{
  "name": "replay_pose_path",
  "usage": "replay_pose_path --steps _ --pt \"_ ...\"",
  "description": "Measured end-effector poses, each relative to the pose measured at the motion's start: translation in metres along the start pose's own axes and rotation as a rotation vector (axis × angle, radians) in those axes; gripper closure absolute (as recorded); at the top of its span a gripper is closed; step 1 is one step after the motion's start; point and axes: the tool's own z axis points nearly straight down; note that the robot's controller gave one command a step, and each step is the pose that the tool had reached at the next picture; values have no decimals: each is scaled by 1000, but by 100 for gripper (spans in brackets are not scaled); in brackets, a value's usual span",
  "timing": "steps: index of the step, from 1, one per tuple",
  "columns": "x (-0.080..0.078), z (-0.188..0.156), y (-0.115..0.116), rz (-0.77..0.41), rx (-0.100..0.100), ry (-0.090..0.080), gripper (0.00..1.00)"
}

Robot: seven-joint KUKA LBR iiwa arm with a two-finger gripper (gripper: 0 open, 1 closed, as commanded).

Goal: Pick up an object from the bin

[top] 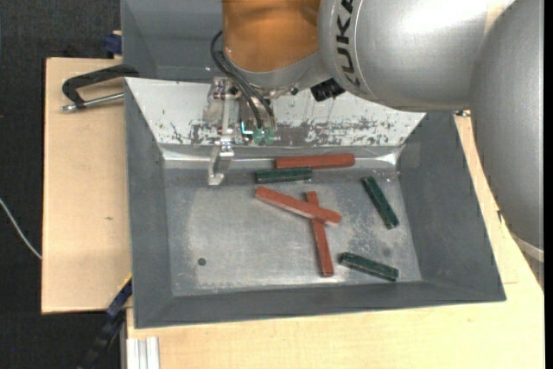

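Observation:
My gripper [238,158] hangs at the bin's back left, close to the rear wall. Its jaws stand open with nothing between them. The left finger [216,170] reaches down almost to the floor. Just right of the gripper a dark green stick [283,175] lies flat on the floor. Behind that one, a red stick [315,161] lies along the foot of the back wall. Neither stick is touched by the fingers.
Two red sticks [296,206] [320,236] lie crossed in the middle of the floor. One green stick [379,201] lies at the right, another green stick [369,266] near the front right. The arm and its orange cover hang over the back wall.

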Motion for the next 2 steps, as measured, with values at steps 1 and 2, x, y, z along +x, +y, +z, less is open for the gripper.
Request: replay_pose_path --steps 1,2 --pt "-2 -4 -1 2 -2 -8 0" --pt "34 52 -29 18 -3 -11 0"
